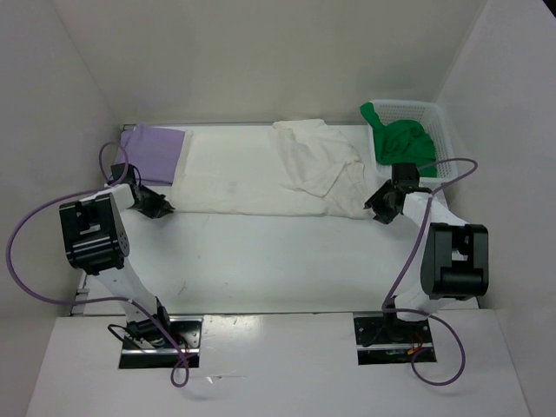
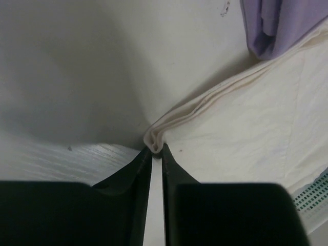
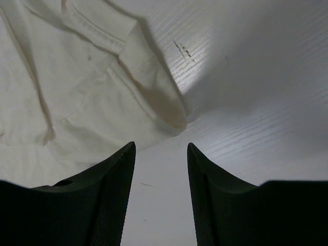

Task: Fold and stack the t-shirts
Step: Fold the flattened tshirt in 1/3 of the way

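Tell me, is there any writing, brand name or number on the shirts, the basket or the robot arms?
No text can be read in any view.
The lavender t-shirt, cream t-shirt and green t-shirt: plain cloth, no print visible.
The basket, left arm and right arm: no legible label.
The dark marks on the table: too small to tell if they are letters.

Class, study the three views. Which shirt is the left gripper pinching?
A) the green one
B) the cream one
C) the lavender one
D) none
B: the left wrist view shows the left gripper shut on a bunched edge of the cream shirt. The lavender shirt lies beyond its reach, and the green shirt is at the basket.
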Controlling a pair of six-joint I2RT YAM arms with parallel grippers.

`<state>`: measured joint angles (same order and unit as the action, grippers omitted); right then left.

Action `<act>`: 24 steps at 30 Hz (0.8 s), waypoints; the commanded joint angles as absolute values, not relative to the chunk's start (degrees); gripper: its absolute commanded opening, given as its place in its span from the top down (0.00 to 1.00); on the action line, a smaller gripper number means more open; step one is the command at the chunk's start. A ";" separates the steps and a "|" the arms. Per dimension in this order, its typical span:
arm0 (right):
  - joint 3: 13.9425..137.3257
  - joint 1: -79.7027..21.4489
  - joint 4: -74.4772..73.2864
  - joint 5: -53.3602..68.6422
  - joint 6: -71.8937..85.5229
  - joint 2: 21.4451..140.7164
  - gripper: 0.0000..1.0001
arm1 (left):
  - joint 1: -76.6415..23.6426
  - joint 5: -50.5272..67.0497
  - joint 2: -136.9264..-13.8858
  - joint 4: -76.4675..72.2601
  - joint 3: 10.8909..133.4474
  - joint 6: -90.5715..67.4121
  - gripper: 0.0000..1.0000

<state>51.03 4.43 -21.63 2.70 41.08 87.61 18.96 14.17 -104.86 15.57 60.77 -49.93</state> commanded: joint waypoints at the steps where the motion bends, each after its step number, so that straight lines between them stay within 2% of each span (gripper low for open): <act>1: 51.42 4.92 -18.54 0.26 41.84 90.08 0.49 | 19.16 13.97 -107.31 14.68 61.26 -49.48 0.82; 3: 51.42 4.92 -17.23 0.88 42.36 91.83 0.49 | 19.16 13.97 -107.31 14.68 61.79 -49.48 0.89; 8: 52.82 4.92 -16.08 2.02 42.36 95.97 0.60 | 19.16 13.97 -107.31 14.68 61.79 -49.48 1.00; 9: 53.61 4.92 -16.08 2.02 42.36 97.46 0.64 | 19.16 13.45 -106.79 14.68 61.79 -49.48 1.00; 10: 53.61 4.92 -15.56 1.41 42.97 98.08 0.73 | 19.16 13.45 -106.27 14.07 61.27 -49.48 1.00; 14: 54.76 4.92 -15.56 0.36 43.51 99.84 0.98 | 19.16 13.45 -104.77 14.06 60.12 -49.48 1.00; 18: 50.38 6.41 -18.54 0.35 44.64 94.15 1.00 | 19.16 12.22 -100.47 15.64 57.14 -47.64 1.00; 24: 42.55 12.65 -26.87 5.00 47.10 75.79 1.00 | 22.67 17.75 -93.27 20.29 50.28 -44.30 1.00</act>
